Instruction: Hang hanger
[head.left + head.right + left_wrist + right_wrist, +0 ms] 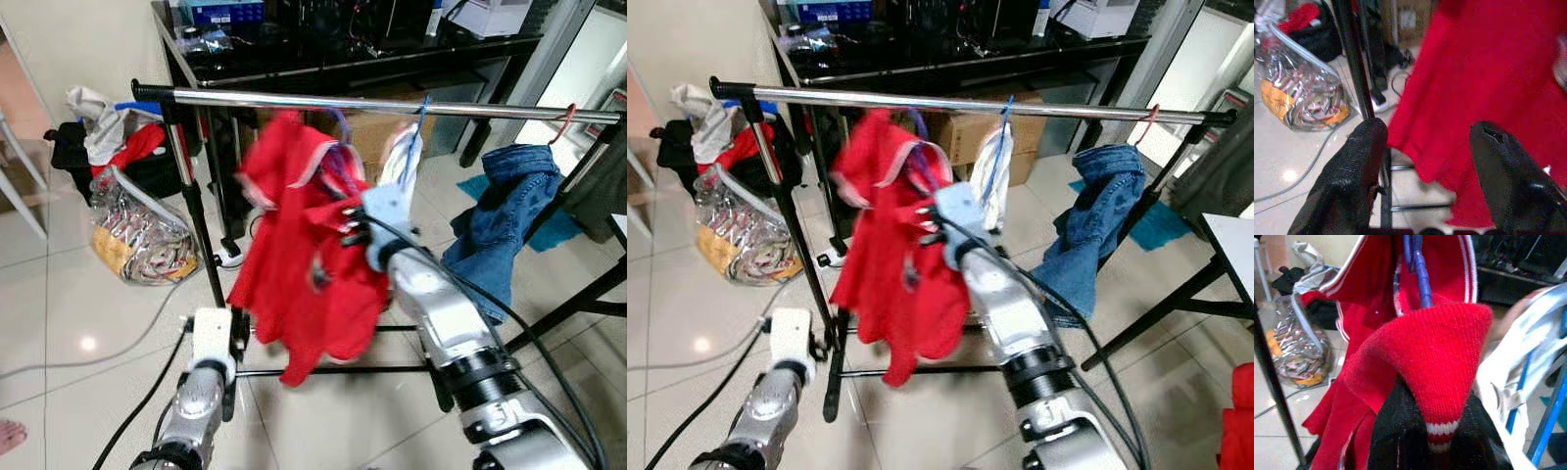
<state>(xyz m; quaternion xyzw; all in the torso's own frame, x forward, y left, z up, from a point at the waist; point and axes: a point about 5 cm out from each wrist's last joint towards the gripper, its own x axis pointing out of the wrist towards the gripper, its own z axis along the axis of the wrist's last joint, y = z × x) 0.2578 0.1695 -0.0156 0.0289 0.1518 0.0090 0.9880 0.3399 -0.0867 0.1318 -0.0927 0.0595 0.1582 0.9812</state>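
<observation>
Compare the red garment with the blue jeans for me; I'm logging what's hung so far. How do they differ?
The red garment on its purple hanger is held below the rail by the right hand, not hooked on; the blue jeans hang from the rail. The red garment is blurred, the blue jeans sharp. Both are bunched and crumpled.

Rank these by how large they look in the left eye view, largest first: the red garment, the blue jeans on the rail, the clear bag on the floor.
1. red garment, nearest the camera
2-3. blue jeans and clear bag look alike; unranked
</observation>
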